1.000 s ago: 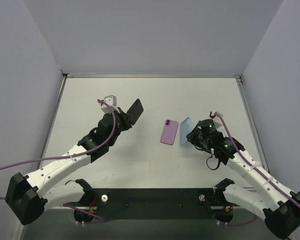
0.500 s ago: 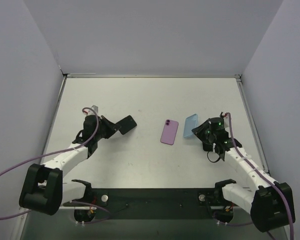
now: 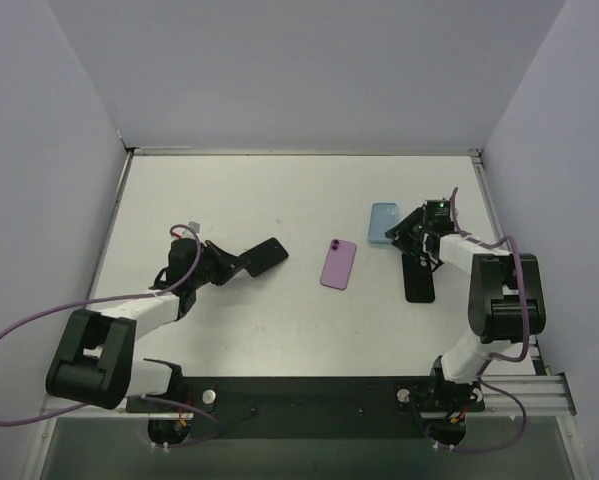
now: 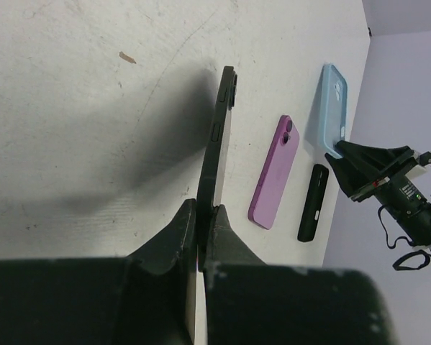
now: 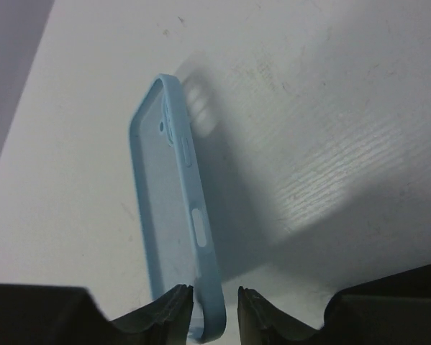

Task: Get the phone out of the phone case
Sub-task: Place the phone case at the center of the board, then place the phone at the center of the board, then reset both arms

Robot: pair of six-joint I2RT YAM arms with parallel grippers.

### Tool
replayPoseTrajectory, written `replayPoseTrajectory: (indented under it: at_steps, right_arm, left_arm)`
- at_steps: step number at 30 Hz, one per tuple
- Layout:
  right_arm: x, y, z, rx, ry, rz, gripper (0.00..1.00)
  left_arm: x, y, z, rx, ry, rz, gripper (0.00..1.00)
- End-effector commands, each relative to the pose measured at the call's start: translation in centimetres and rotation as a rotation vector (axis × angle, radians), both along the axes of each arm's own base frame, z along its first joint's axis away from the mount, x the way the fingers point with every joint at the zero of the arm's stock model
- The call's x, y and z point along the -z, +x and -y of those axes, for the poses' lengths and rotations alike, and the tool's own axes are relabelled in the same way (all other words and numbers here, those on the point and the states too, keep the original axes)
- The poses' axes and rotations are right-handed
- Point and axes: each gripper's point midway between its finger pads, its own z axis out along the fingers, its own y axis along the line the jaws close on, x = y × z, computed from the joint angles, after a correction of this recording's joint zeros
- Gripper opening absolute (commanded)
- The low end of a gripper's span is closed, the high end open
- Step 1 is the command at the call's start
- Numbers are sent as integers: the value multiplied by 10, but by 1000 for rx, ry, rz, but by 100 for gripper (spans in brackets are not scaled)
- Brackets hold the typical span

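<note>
While the left pincer [image 4: 198,237] pinches the black phone [image 4: 219,147], the right pincer [image 5: 214,310] stands slightly spread around the blue case [image 5: 173,208].

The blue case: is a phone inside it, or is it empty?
Empty. The blue case shows only its open frame, with the table visible through it in the right wrist view.

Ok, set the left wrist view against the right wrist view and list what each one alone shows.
Only the left wrist view shows the purple phone, a black phone case lying beyond it, the dark phone clamped edge-up in the left pincer, and the right arm from outside. Only the right wrist view shows the blue case's empty inside and side cutouts, with the right pincer astride its rim. Both show that case and the white table.
</note>
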Motion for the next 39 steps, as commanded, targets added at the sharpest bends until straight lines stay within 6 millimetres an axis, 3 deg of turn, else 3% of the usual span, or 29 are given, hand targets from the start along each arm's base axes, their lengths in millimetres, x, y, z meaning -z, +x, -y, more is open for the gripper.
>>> replayPoseTrajectory:
  at_steps: [1, 3, 4, 6, 7, 8, 9, 10, 13, 14, 18, 23, 28, 29, 31, 34, 39]
  right_arm:
    - [-9, 6, -1, -25, -14, 28, 44]
    - [-14, 2, 5, -11, -48, 22, 57]
    - [-17, 2, 11, 9, -79, 21, 76]
    - [-23, -6, 18, 11, -124, 1, 80]
    - [-25, -10, 25, 31, -159, -16, 81]
    - [-36, -11, 29, 31, -181, 6, 97]
    - [-40, -14, 32, 39, -197, 8, 100]
    - [-44, -19, 35, 43, -214, 2, 100]
    - [-58, -37, 43, 50, -263, -6, 100]
    - [-70, -42, 44, 56, -276, 18, 100]
    - [-83, -68, 41, 27, -306, 36, 100]
    - [-86, -110, 38, 7, -365, 52, 100]
    - [-68, -154, 37, -11, -394, 11, 100]
    - [-72, -159, 37, -4, -390, 34, 100]
    - [-63, -176, 42, 4, -403, 2, 100]
    - [-58, -192, 49, 34, -405, -7, 100]
    - [-62, -201, 56, 76, -413, 25, 100]
  left_arm:
    - [7, 1, -16, -40, 132, -70, 1]
    - [7, 2, -25, -73, 175, -76, 10]
    - [7, 1, -28, -80, 195, -75, 20]
    - [5, 1, -30, -83, 205, -72, 32]
    - [6, 0, -32, -85, 217, -79, 46]
    - [6, 0, -31, -81, 221, -80, 54]
    - [3, 1, -30, -76, 222, -74, 57]
    - [4, 0, -30, -68, 230, -84, 66]
    - [1, 2, -30, -60, 238, -84, 75]
    - [-1, 2, -30, -56, 241, -81, 77]
    - [-12, 2, -36, -51, 320, -63, 80]
    - [-51, 0, -48, -45, 423, 37, 82]
    - [-94, -13, -52, -30, 447, 171, 82]
    - [-99, -16, -53, -27, 445, 189, 82]
    - [-108, -27, -52, -7, 435, 236, 82]
    - [-112, -40, -53, -4, 420, 262, 82]
    - [-113, -52, -49, 28, 394, 276, 82]
